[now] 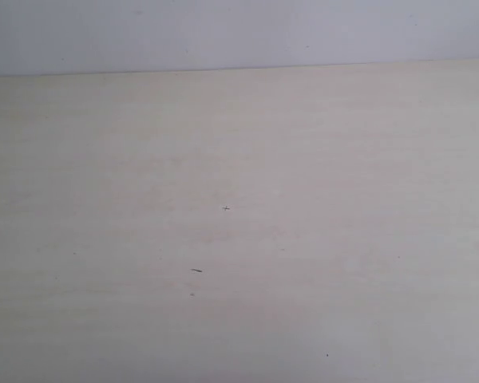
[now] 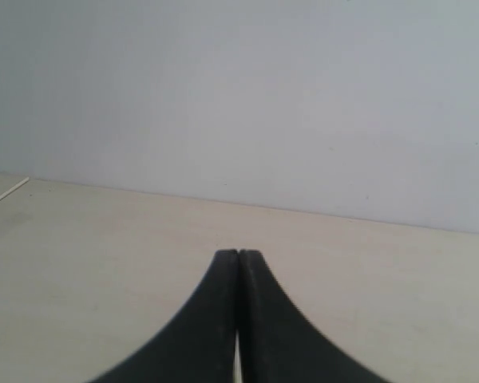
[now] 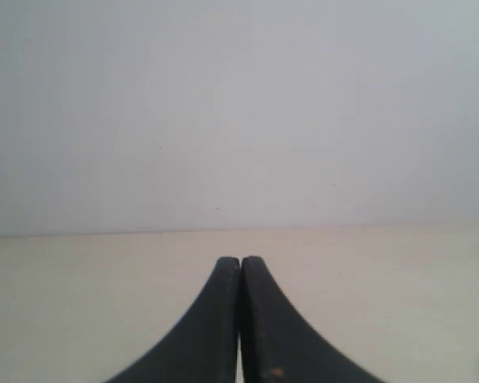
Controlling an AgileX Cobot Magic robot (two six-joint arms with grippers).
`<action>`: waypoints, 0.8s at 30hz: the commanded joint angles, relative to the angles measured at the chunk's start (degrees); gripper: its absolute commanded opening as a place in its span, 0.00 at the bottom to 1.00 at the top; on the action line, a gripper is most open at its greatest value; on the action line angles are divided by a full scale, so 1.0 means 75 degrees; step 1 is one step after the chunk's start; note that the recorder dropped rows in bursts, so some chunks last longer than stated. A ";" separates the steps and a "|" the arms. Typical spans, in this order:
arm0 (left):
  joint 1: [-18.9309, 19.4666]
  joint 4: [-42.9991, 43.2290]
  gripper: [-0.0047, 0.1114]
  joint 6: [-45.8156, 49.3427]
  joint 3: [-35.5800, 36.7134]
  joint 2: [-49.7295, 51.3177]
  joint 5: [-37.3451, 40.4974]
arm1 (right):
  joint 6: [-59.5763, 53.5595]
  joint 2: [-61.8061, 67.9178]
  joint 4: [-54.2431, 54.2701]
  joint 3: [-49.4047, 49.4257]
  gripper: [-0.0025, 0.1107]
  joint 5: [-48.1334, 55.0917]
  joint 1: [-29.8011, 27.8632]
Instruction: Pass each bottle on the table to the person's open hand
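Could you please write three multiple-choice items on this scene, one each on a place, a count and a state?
1. Where on the table is the small cross mark in the exterior view?
A. at the far edge
B. near the middle
C. in the near right corner

2. How many bottles show across all three views?
A. four
B. two
C. none

3. How do the left gripper and the right gripper stand?
A. both shut, empty
B. both wide open
C. one shut on a bottle

Answers: 1 B, the mark sits about mid-table. 2 C, no bottle can be made out in any view. 3 A, each wrist view shows its jaws pressed together with nothing between.
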 commanded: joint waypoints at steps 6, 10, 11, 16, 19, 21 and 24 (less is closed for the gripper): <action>-0.0053 0.0023 0.04 0.0023 0.0005 -0.0045 -0.0084 | 0.0105 -0.0033 0.0023 0.0321 0.02 -0.0440 -0.0118; -0.0053 0.0023 0.04 0.0023 0.0005 -0.0045 -0.0084 | 0.0105 -0.0033 0.0023 0.0321 0.02 -0.0440 -0.0118; -0.0053 0.0023 0.04 0.0023 0.0005 -0.0045 -0.0084 | 0.0105 -0.0033 0.0023 0.0321 0.02 -0.0440 -0.0118; -0.0053 0.0023 0.04 0.0023 0.0005 -0.0045 -0.0084 | 0.0560 -0.0033 0.0023 0.0321 0.02 -0.0456 -0.0118; -0.0053 0.0023 0.04 0.0023 0.0005 -0.0045 -0.0084 | 0.0561 -0.0033 0.0084 0.0321 0.02 -0.0456 -0.0118; -0.0053 0.0023 0.04 0.0023 0.0005 -0.0045 -0.0084 | 0.0580 -0.0033 -0.0056 0.0321 0.02 -0.0439 -0.0118; -0.0053 0.0023 0.04 0.0023 0.0005 -0.0045 -0.0084 | 0.1472 -0.0033 -0.1267 0.0321 0.02 -0.0205 -0.0118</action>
